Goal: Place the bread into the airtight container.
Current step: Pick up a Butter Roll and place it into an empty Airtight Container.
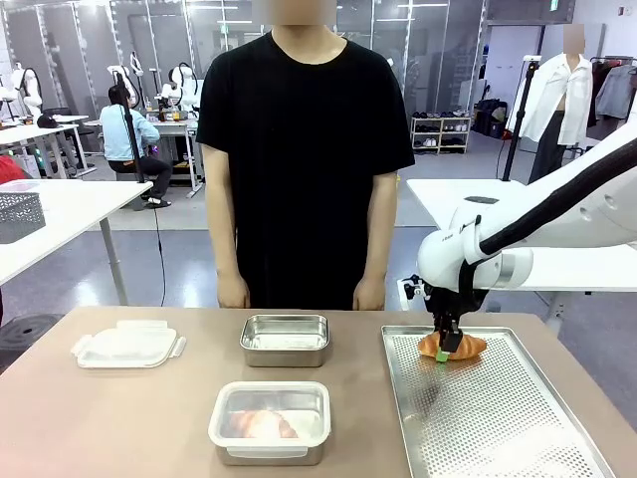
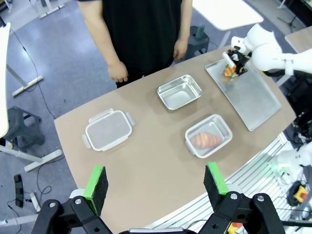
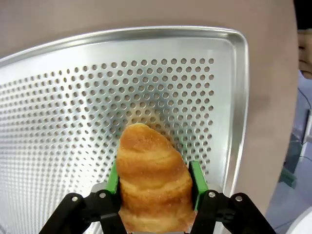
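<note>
So the bread (image 3: 153,180) is pinched between the right fingers (image 3: 197,184), with a green pad pressed on each flank and its tip poking out past them. It's over the far end of the perforated tray (image 1: 518,418), and I can't tell if it's clear of the surface. My guess is the side grip keeps it steady for the trip to the empty steel container (image 1: 285,321), just beside the tray on the tabletop (image 1: 129,428). The left fingers (image 2: 96,184) hang wide apart high above, holding nothing.
</note>
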### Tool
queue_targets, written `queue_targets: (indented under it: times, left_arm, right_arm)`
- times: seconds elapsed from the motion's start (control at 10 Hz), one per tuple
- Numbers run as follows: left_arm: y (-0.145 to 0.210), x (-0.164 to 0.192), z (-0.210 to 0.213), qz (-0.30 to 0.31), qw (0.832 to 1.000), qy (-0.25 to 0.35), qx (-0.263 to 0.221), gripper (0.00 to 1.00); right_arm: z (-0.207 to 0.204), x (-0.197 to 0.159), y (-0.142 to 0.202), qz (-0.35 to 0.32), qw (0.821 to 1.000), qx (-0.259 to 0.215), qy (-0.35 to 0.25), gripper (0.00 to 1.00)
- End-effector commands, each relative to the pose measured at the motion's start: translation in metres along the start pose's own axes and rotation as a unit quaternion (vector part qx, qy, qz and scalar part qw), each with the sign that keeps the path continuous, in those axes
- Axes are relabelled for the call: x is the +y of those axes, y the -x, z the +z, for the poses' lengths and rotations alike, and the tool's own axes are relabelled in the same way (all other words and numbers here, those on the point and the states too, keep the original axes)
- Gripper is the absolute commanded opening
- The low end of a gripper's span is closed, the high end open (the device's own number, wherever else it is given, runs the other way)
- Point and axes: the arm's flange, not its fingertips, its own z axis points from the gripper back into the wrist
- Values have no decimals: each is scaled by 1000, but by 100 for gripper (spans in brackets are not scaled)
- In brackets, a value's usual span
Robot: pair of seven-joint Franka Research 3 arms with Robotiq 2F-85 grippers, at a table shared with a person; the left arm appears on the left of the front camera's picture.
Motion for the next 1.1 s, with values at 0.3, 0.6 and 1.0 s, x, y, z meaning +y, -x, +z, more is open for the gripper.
queue_targets:
  times: [0.3,0.6,1.0]
  left_arm:
    - [0,-1,1,1,1000,1,-1,100]
    - [0,-1,1,1,1000,1,-1,100]
    - [0,-1,1,1,1000,1,-1,100]
  right_arm:
    - [85,27,-59,-25,998,50,-15,64]
    - [91,64,-140,-24,998,52,-15,64]
    - [89,95,-254,8,999,48,5,64]
